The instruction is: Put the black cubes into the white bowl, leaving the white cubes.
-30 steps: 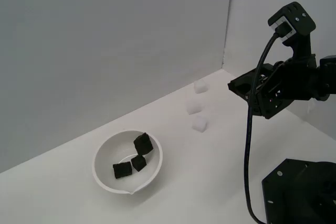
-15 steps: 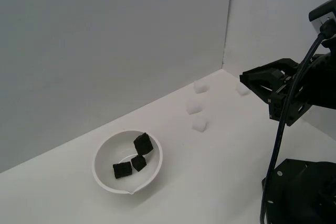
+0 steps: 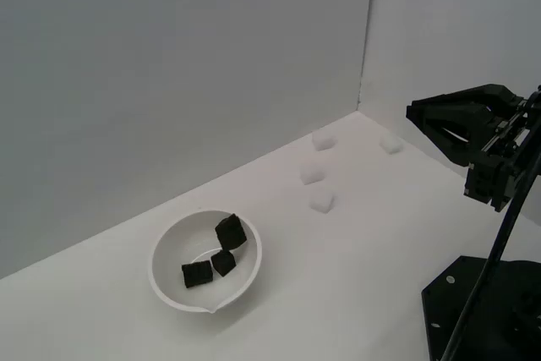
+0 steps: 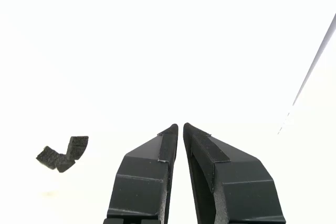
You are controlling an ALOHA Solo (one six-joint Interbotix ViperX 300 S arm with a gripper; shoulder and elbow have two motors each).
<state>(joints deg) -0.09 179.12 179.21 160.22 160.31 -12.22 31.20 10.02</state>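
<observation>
Three black cubes (image 3: 220, 253) lie inside the white bowl (image 3: 167, 287) at the exterior view's lower left. In the wrist view the black cubes (image 4: 63, 154) show as a dark cluster; the bowl is washed out there. Four white cubes stand on the white surface: one (image 3: 321, 200), one (image 3: 312, 173), one (image 3: 323, 139) and one (image 3: 390, 144) near the back corner. My gripper (image 3: 412, 112) is at the exterior view's right, raised above the surface and far from the bowl. Its fingertips (image 4: 180, 127) are together with nothing between them.
A grey wall runs behind the surface and meets a second wall at the back corner (image 3: 363, 82). The arm's black base (image 3: 482, 310) stands at the exterior view's lower right, with a black cable (image 3: 499, 243) hanging down to it.
My arm has drawn back toward the exterior view's right and risen, uncovering the fourth white cube. The bowl and all cubes have not moved.
</observation>
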